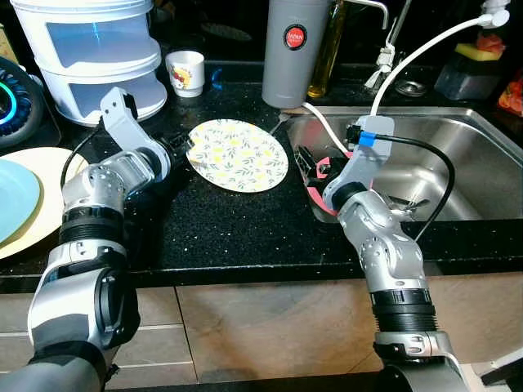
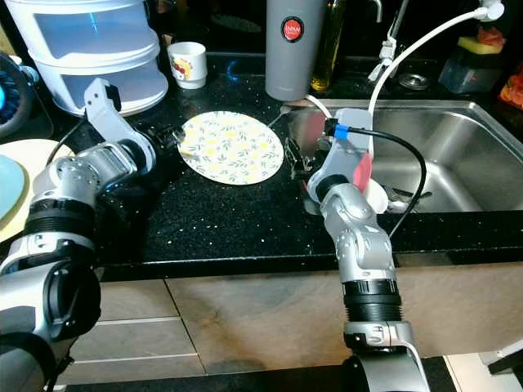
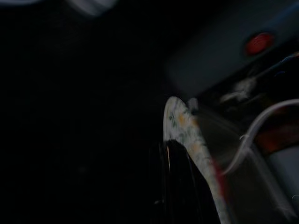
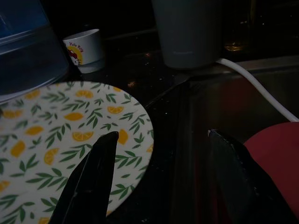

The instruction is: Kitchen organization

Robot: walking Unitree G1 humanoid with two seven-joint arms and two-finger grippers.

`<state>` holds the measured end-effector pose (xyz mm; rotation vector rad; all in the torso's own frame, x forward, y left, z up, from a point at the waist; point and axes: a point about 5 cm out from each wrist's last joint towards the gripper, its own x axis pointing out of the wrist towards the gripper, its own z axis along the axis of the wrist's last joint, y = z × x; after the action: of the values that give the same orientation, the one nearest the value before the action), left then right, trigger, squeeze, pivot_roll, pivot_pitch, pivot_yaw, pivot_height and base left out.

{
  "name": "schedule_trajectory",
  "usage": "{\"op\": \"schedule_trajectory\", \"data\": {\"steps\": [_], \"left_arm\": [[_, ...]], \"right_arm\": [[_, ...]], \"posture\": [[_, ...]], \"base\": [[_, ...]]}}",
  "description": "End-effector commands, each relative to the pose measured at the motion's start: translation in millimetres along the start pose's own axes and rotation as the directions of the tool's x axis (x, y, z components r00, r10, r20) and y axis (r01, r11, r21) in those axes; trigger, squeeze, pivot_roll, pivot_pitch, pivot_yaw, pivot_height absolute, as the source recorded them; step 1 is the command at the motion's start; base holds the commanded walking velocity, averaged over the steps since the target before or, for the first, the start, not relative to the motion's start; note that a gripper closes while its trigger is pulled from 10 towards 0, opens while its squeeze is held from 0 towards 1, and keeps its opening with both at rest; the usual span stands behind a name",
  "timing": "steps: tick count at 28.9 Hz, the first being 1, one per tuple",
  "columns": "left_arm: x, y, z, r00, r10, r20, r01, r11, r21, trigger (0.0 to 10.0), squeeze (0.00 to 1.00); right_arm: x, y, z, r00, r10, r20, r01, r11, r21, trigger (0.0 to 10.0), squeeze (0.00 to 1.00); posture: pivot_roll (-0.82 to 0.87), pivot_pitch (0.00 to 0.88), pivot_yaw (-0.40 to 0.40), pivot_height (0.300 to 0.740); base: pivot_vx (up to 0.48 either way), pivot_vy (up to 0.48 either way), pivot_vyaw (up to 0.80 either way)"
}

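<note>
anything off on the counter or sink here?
Yes. A red plate leans tilted against the sink's left wall rather than lying flat. The right end effector is open beside it. The lemon plate is held tilted above the counter, the left end effector at its rim. No spills visible.

A speckled black counter (image 1: 229, 229) runs above tan cabinet fronts (image 1: 270, 327). A steel sink (image 1: 445, 175) is set into its right end; the back is dark.

You had a black speckled counter (image 1: 237, 229) with a lemon-print plate (image 1: 238, 154) held above its centre, a small white cup (image 1: 185, 73) at eleven o'clock, a grey canister (image 1: 295, 51) at twelve, and stacked plates (image 1: 24, 200) at nine.
</note>
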<state>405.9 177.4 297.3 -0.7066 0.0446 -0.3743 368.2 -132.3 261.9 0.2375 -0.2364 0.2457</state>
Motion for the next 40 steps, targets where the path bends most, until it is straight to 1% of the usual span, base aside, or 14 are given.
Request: {"op": "schedule_trajectory", "data": {"steps": [1,11,15,16,22,25,29,30,31,32,33,34,35,40], "left_arm": [[0.6,-14.7,6,0.995,-0.095,0.034,0.097,0.994,-0.049,0.0,0.0],[-6.2,-33.5,24,0.948,-0.284,0.146,0.309,0.933,-0.186,0.0,0.0],[-15.0,-39.0,29,0.909,-0.369,0.192,0.398,0.907,-0.141,0.0,0.0],[-16.4,-38.3,29,0.906,-0.374,0.196,0.402,0.907,-0.127,0.0,0.0],[-20.4,-34.6,31,0.907,-0.373,0.197,0.392,0.917,-0.07,0.0,0.0],[-21.4,-33.3,31,0.91,-0.371,0.183,0.386,0.921,-0.052,0.0,0.0],[-16.7,-14.9,18,0.982,-0.18,0.06,0.175,0.981,0.081,0.0,0.0],[-15.3,-9.6,14,0.99,-0.134,0.048,0.129,0.986,0.102,0.0,0.0],[-14.6,-6.2,12,0.993,-0.106,0.041,0.101,0.989,0.112,0.0,0.0],[-14.3,-3.7,10,0.995,-0.094,0.043,0.088,0.987,0.133,0.0,0.0],[-14.3,-2.6,6,0.995,-0.094,0.022,0.089,0.981,0.17,10.0,0.0],[-14.4,-2.6,5,0.995,-0.096,0.016,0.092,0.98,0.178,10.0,0.0],[-15.3,-0.7,0,0.997,-0.078,-0.019,0.081,0.975,0.209,10.0,1.0],[-19.0,1.4,-5,0.994,-0.101,-0.044,0.107,0.984,0.145,10.0,1.0]], "right_arm": [[0.5,-0.4,0,1.0,-0.006,-0.007,0.006,1.0,0.011,10.0,0.0],[1.8,-0.5,3,1.0,-0.008,0.004,0.008,1.0,0.021,10.0,0.0],[3.9,-0.3,19,0.996,-0.006,0.087,-0.017,0.966,0.26,10.0,0.03],[4.1,0.4,23,0.994,0.002,0.106,-0.037,0.945,0.326,10.0,1.0],[3.7,-1.8,42,0.98,0.013,0.2,-0.116,0.851,0.513,10.0,1.0],[3.8,-1.1,42,0.98,0.028,0.199,-0.127,0.854,0.504,10.0,1.0],[4.5,7.3,36,0.985,0.085,0.152,-0.143,0.895,0.423,10.0,1.0],[4.7,8.5,34,0.987,0.09,0.137,-0.136,0.913,0.385,10.0,0.81],[4.7,9.1,32,0.988,0.092,0.126,-0.132,0.924,0.359,10.0,0.81],[4.6,9.9,30,0.989,0.093,0.117,-0.128,0.933,0.335,10.0,0.0],[4.5,9.6,27,0.991,0.086,0.098,-0.11,0.953,0.283,10.0,0.0],[4.4,9.4,27,0.992,0.084,0.094,-0.106,0.956,0.272,10.0,0.0],[4.7,6.9,25,0.995,0.062,0.075,-0.076,0.975,0.211,10.0,0.0],[5.1,0.6,23,0.998,0.028,0.061,-0.04,0.978,0.204,10.0,0.0]], "posture": [[0.03,0.162,0.001,0.74],[0.03,0.162,0.0,0.74],[0.03,0.166,-0.001,0.74],[0.03,0.166,-0.001,0.74],[0.03,0.169,-0.002,0.74],[0.03,0.169,-0.002,0.74],[0.03,0.164,-0.002,0.74],[0.03,0.164,-0.002,0.74],[0.03,0.164,-0.002,0.74],[0.03,0.164,-0.002,0.74],[0.02,0.164,-0.002,0.74],[0.02,0.164,-0.002,0.74],[0.02,0.164,-0.002,0.74],[0.03,0.166,-0.002,0.74]], "base": [[0.0,0.0,0.0],[0.0,0.0,0.0],[0.0,0.0,0.0],[0.0,0.0,0.0],[0.0,0.0,0.0],[0.0,0.0,0.0],[0.0,0.0,0.0],[0.0,0.0,0.0],[0.0,0.0,0.0],[0.0,0.0,0.0],[0.0,0.0,0.0],[0.0,0.0,0.0],[0.0,0.0,0.0],[0.0,0.0,0.0]]}}
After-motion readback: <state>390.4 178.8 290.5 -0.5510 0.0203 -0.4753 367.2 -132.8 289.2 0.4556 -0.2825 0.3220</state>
